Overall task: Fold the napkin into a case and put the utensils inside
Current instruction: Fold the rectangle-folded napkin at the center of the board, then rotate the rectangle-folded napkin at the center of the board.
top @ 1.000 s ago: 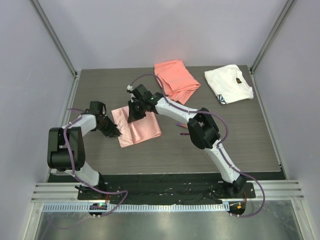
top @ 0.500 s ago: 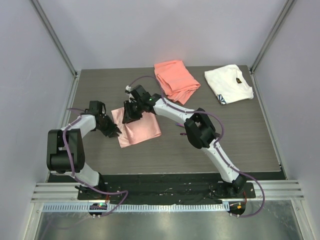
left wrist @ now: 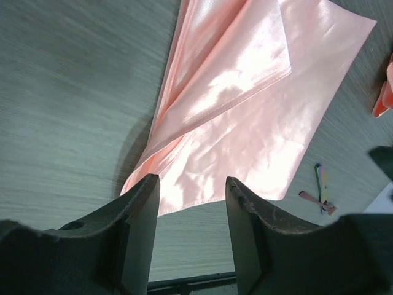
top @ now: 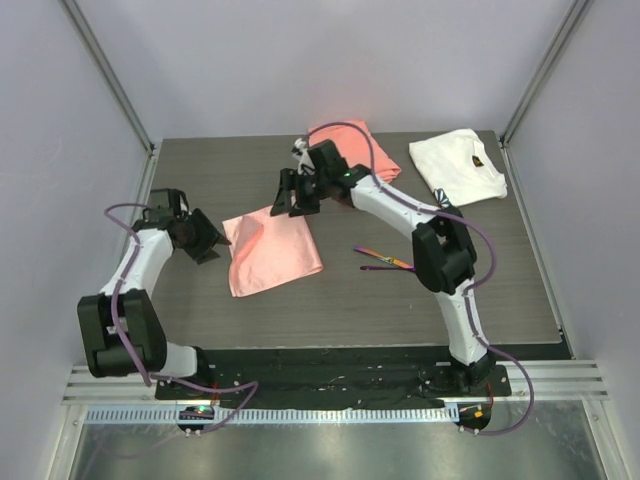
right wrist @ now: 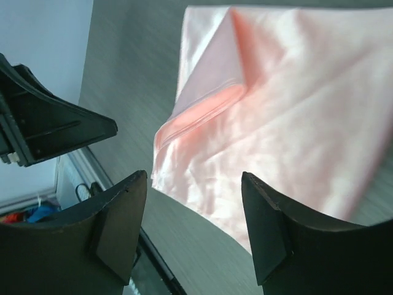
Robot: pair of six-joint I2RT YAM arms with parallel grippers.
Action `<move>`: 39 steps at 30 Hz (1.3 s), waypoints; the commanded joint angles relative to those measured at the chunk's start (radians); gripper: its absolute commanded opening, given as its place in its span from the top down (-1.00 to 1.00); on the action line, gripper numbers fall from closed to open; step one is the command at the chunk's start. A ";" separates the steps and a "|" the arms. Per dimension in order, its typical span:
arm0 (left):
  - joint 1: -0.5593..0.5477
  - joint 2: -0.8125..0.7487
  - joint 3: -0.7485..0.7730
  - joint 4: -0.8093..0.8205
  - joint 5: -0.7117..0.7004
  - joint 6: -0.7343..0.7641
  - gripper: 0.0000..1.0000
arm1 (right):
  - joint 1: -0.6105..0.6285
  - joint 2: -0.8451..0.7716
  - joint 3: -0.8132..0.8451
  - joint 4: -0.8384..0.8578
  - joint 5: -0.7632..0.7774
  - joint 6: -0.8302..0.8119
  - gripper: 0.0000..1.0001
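The napkin is lying flat on the table, left of centre, partly folded: in the left wrist view a glossy upper flap is overlapping the layer beneath it. The 2 utensils are lying together on the table to its right, apart from it.

The left gripper is hovering just off the napkin's left edge with its jaws standing apart and nothing between them. The right gripper is hanging near the far edge, jaws likewise spread and empty.

The napkin is looking thin, limp and very light, and its satin sheen is suggesting a slippery cloth. Its layers are likely to be sliding over each other, so a fold may be slipping open if it is dragged. A corner or a free edge is looking like the best hold, pinched low against the table; the flap's raised edge near the left side is offering a way under 1 layer.

The utensils are looking slim, stiff and smooth. Pinching across a handle seems safest.
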 commanded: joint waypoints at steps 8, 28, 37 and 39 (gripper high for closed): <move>-0.107 0.353 0.408 -0.194 -0.026 0.288 -0.08 | -0.026 -0.200 -0.245 0.008 0.126 -0.121 -0.38; -0.401 0.777 0.876 -0.381 -0.621 0.367 -0.16 | 0.062 -0.294 -0.563 0.247 0.001 0.024 0.77; -0.300 0.673 0.684 -0.281 -0.532 0.299 -0.04 | 0.112 -0.285 -0.610 0.289 0.070 0.041 0.90; -0.247 0.642 0.663 -0.295 -0.498 0.283 0.03 | 0.112 -0.279 -0.615 0.289 0.074 0.046 0.91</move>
